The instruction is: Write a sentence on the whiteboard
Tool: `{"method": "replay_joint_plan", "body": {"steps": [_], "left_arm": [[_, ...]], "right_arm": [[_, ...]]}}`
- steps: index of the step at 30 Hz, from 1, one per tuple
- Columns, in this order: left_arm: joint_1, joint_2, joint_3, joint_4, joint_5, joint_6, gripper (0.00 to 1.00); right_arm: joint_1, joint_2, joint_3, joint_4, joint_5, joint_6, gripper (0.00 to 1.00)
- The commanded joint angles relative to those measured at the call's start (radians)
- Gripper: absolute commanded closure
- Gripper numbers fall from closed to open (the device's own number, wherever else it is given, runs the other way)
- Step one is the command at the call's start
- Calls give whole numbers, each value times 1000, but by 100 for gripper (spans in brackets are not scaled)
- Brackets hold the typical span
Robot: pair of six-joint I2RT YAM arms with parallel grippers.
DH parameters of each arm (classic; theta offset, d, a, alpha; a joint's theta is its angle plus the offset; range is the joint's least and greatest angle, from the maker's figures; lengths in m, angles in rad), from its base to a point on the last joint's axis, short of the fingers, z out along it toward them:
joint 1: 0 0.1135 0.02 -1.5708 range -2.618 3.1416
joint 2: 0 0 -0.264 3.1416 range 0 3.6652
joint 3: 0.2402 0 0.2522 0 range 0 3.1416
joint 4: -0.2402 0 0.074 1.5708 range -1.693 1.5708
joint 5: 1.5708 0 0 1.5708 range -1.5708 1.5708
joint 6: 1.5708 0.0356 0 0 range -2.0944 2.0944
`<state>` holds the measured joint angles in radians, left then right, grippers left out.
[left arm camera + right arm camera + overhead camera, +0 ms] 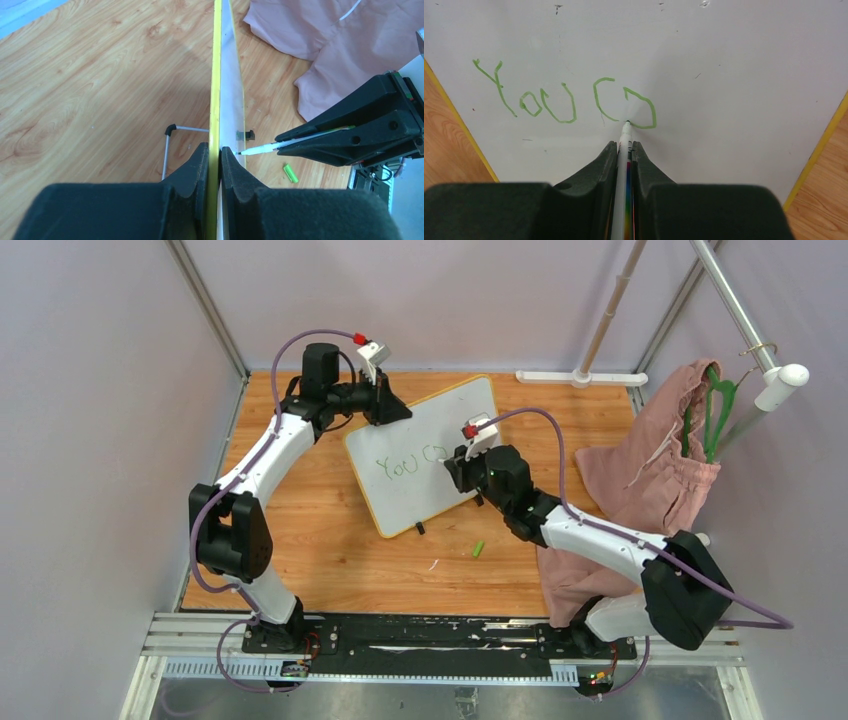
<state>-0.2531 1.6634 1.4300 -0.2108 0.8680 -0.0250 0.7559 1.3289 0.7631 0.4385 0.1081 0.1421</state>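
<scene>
Entry, mid-writing.

Your left gripper (215, 150) is reaching across the far side of the table (340, 550). It is clamping the whiteboard (216, 75) by its yellow rim, with both pads pressing flat on either side of the edge and the jaws drawn narrow around it. The board is sitting askew near the middle of the table, with its black feet along the near edge. From the left wrist view, tabletop is showing on both sides of the rim, so the board is standing at a slant, not lying flat. You cannot tell how steeply.

Your right gripper (624, 147) is coming in from the right, over the board's face. It is pinching a thin white marker (626, 135) lengthwise between its fingers, jaws nearly together on the barrel. The marker tip is touching the white surface.

The sentence (564, 100) is showing as green lettering on the left half of the board. It is reading "YOU C", followed by an open, lopsided loop. The tip is resting at the bottom left of that loop. The right half of the board is carrying only a few small dark specks.

Elsewhere, a small green cap (478, 549) is lying on the wood just in front of the board's near edge. It is apart from both grippers. A pink garment (650, 480) is hanging on a green hanger (716, 410) at the right side, draping down behind your right arm.
</scene>
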Motion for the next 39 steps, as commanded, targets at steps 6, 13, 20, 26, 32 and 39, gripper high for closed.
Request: {"method": "replay_joint_plan", "body": {"steps": [6, 13, 20, 26, 32, 39], "left_arm": [[-32, -14, -29, -16, 2, 51, 100], [-32, -22, -34, -17, -2, 54, 100], [-32, -17, -32, -19, -5, 55, 100], [-32, -13, -29, -20, -6, 55, 100], [-32, -15, -29, -22, -6, 56, 100], [-32, -13, -29, -22, -5, 56, 100]], "right_arm": [[17, 20, 54, 5, -6, 8, 100], [8, 26, 72, -6, 36, -15, 100], [-24, 2, 61, -24, 53, -19, 100], [-47, -15, 45, -36, 61, -19, 100], [-54, -29, 39, -27, 43, -8, 100], [-54, -104, 35, -28, 17, 0, 100]]}}
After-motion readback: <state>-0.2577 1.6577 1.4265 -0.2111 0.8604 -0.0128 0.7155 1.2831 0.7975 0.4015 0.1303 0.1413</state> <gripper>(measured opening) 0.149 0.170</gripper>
